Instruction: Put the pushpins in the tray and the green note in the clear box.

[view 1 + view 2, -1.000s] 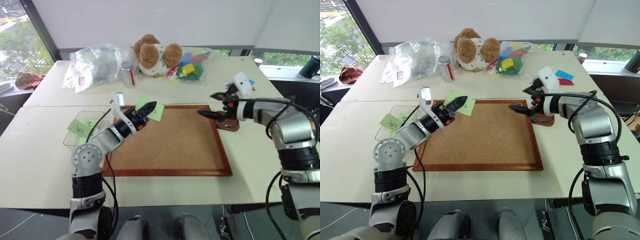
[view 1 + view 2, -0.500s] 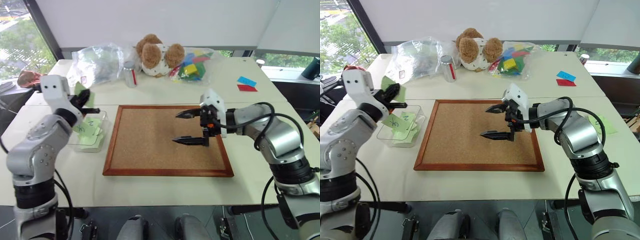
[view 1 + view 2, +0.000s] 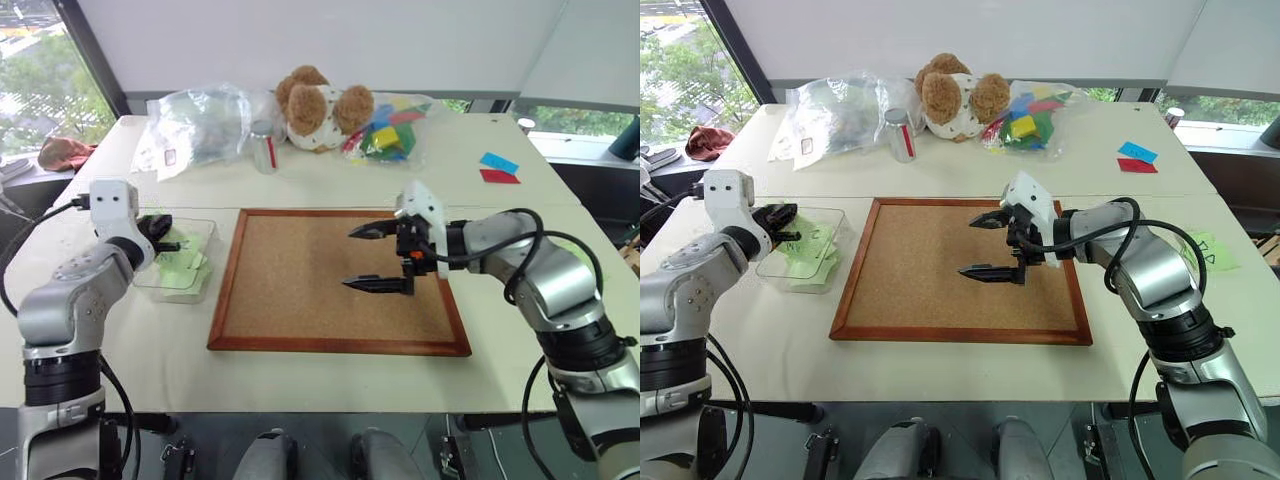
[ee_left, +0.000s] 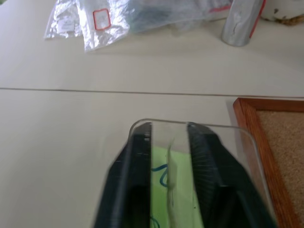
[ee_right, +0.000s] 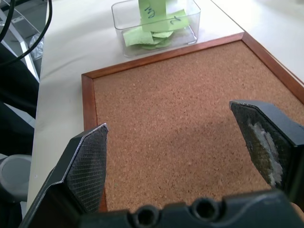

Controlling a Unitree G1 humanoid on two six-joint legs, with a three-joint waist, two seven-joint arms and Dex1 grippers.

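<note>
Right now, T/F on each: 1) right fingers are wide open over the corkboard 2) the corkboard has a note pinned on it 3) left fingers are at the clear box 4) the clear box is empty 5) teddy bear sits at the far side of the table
1) True. The right gripper has its fingers spread wide above the corkboard, holding nothing.
2) False. The corkboard surface is bare, with no note or pin on it.
3) True. The left gripper is at the clear box, with a green note between its fingers.
4) False. The clear box holds several pale green notes.
5) True. The teddy bear sits at the far edge, between plastic bags.
</note>
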